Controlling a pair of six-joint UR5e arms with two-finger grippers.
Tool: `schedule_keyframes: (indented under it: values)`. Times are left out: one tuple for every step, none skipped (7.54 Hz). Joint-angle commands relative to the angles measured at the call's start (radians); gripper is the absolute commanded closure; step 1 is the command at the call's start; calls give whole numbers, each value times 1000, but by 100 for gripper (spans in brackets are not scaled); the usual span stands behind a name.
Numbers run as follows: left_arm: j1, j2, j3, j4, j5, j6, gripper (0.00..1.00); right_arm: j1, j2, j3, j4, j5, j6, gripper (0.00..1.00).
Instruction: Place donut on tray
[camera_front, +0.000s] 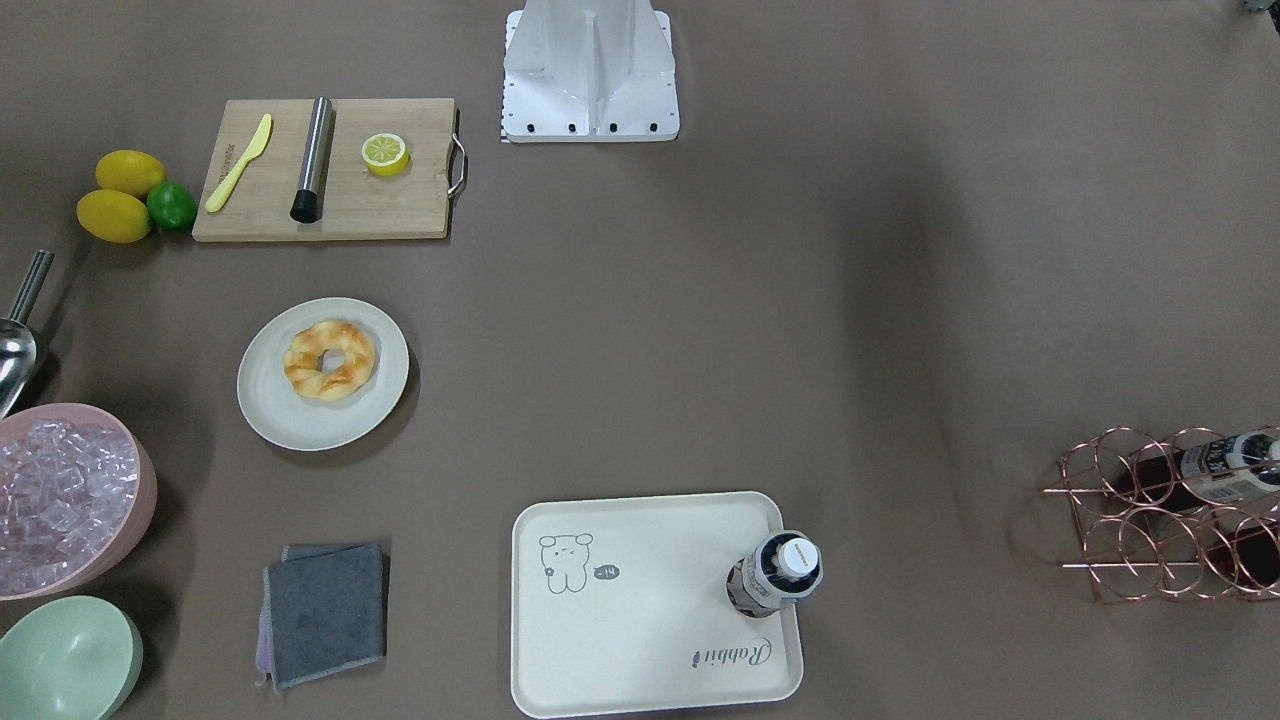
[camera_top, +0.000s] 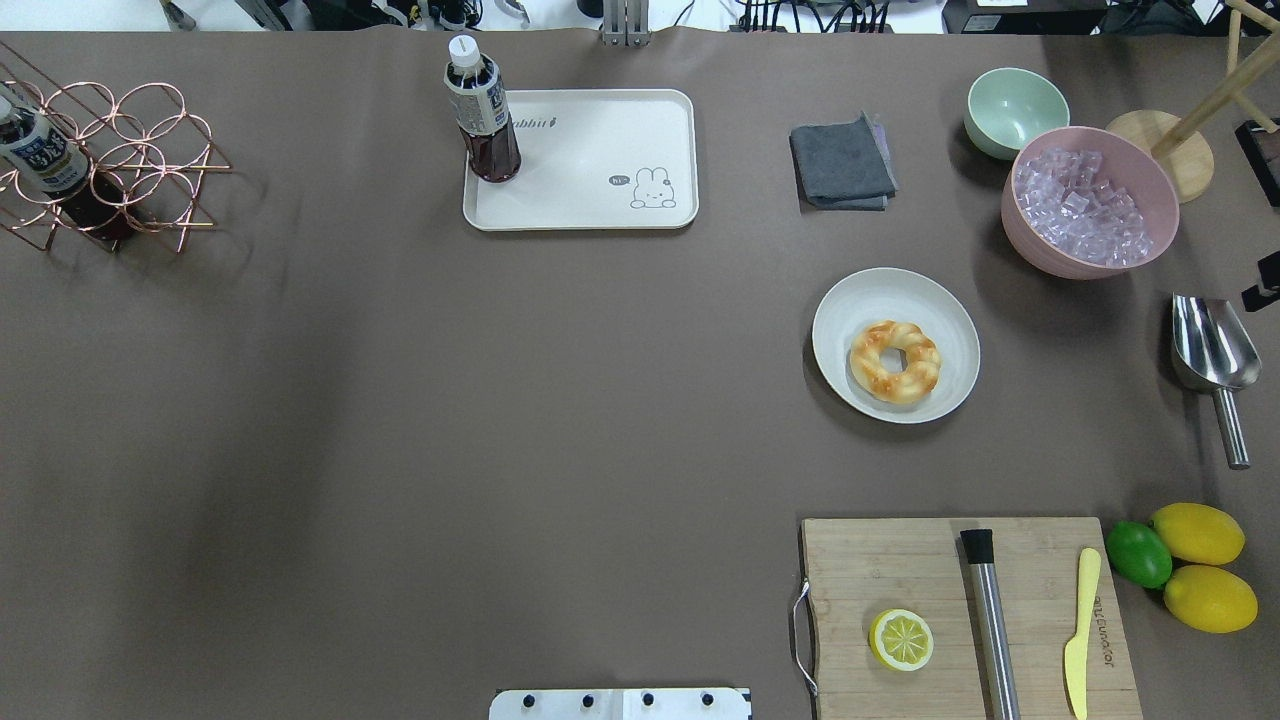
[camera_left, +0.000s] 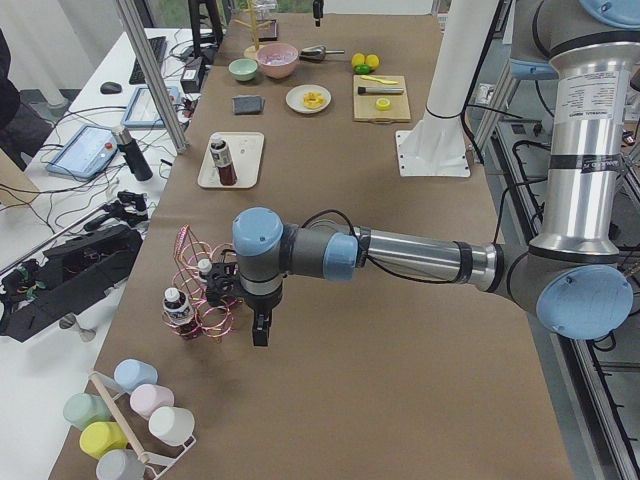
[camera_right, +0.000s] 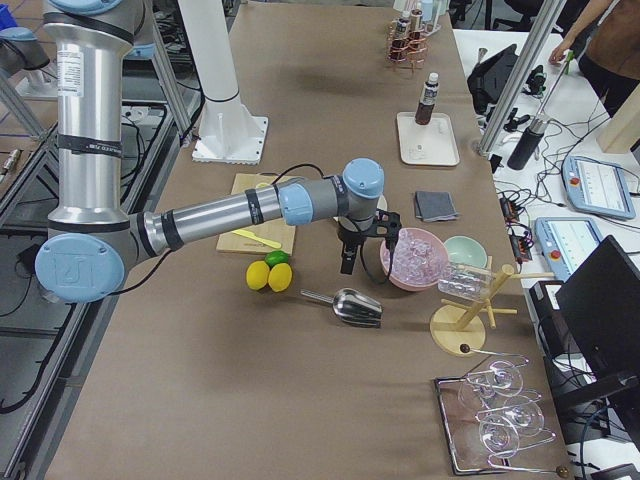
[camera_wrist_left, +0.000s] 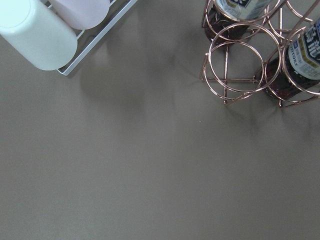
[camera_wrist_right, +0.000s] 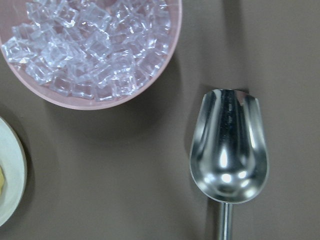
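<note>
- Plate (camera_front: 300, 425), round, off-white: holds the donut (camera_front: 330, 360), lying flat, a little off-centre.
- Tray (camera_front: 640, 650), cream: on the desk (camera_front: 700, 350), well apart from the plate; one capped bottle (camera_front: 785, 572) stands upright in a corner.
- Pink bowl (camera_top: 1030, 250): full of ice cubes (camera_top: 1085, 205); mint bowl (camera_top: 1010, 110) just beside it.
- Copper wire rack (camera_top: 150, 130): dark rack bottles (camera_top: 35, 145) rest in its rings.
- Cutting board (camera_front: 400, 210): carries a half lemon (camera_front: 385, 154).
- Left hand (camera_left: 260, 330): hangs beside the rack; whether its fingers are apart or together, cannot tell.
- Right hand (camera_right: 347, 260): over the desk near the pink bowl and steel scoop (camera_top: 1210, 350); likewise cannot tell.
</note>
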Motion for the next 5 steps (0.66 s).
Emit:
schedule_keyframes:
  values:
    - [1,1,3,2,0,1,1,-133,36,-52,197,-11,246,0]
    - [1,1,2,0,0,1,1,-179,81,-55,197,-48,346,0]
    - [-1,1,2,2,0,1,1,-250,125,-58,197,-84,459,0]
    - [1,1,2,2,0,1,1,-314,168,-60,198,-158,562,0]
    - [1,1,2,0,0,1,1,-372,191,-65,198,-201,610,1]
